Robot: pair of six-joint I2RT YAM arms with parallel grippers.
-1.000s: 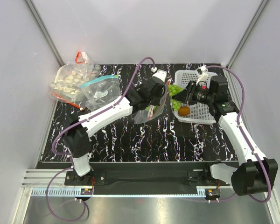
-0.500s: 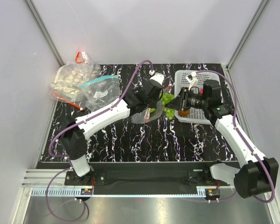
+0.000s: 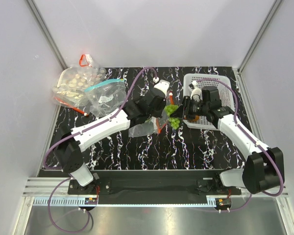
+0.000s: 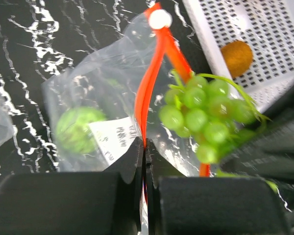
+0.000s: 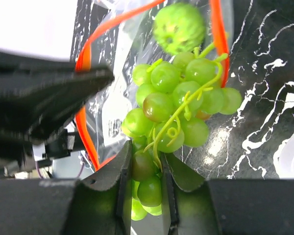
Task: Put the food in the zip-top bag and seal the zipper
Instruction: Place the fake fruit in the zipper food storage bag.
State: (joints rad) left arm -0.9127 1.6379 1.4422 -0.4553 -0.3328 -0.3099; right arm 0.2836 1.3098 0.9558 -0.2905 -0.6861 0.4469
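Observation:
The clear zip-top bag (image 3: 143,126) lies mid-table with its red-orange zipper (image 4: 152,78) open. My left gripper (image 4: 145,149) is shut on the zipper's near lip and holds the mouth up. A green roundish piece (image 4: 77,128) is inside the bag, also seen in the right wrist view (image 5: 179,27). My right gripper (image 5: 146,169) is shut on the green grape bunch (image 5: 179,105) and holds it at the bag's mouth (image 3: 173,117). The brown-orange ball (image 4: 236,56) lies in the white basket (image 3: 209,122). The red round fruit is not in view.
The white perforated basket stands at the right rear. At the left rear lie a clear bag with a teal zipper (image 3: 105,93) and a bag of pale beige pieces (image 3: 76,83). White walls close the table on three sides.
My right gripper has carried the grape bunch left from the basket to the bag's mouth. My left gripper has moved the bag a little left and toward the front.

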